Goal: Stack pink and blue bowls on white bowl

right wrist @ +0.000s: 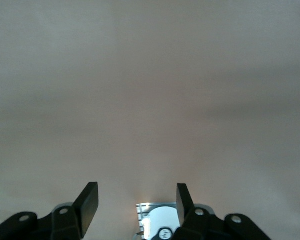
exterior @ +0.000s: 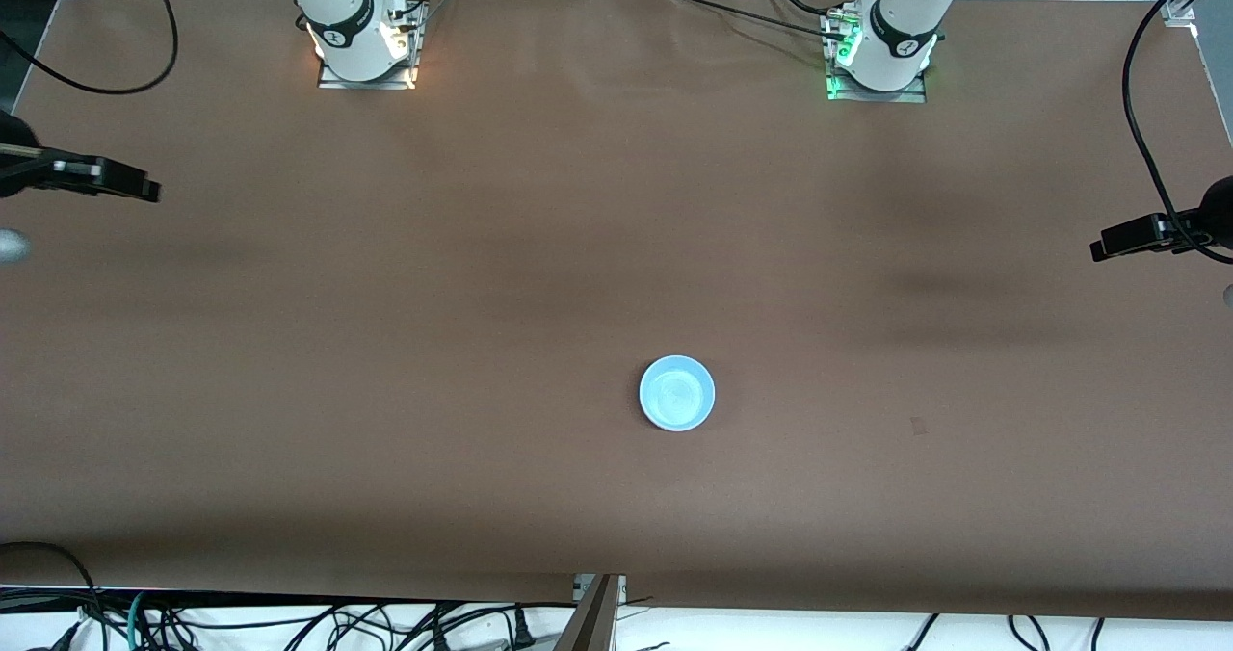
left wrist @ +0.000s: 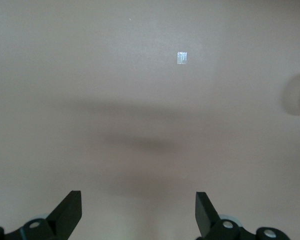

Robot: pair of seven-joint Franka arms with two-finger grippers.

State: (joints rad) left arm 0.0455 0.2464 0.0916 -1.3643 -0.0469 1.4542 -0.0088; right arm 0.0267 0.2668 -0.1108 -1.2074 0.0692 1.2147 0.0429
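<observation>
The blue bowl (exterior: 677, 393) sits upright on the brown tabletop (exterior: 482, 295), in the half nearer the front camera; seen from above, only its blue inside shows, so whether other bowls sit beneath it cannot be told. Nearer the left arm's end than the bowl lies a small pale tape patch (left wrist: 182, 58). The left gripper (left wrist: 138, 212) hangs over bare tabletop, fingers spread wide, holding nothing. The right gripper (right wrist: 137, 202) hangs over bare tabletop too, fingers apart and empty.

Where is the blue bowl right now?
In the front view, the blue bowl sits alone mid-table, toward the camera's edge, neither gripper over it.
</observation>
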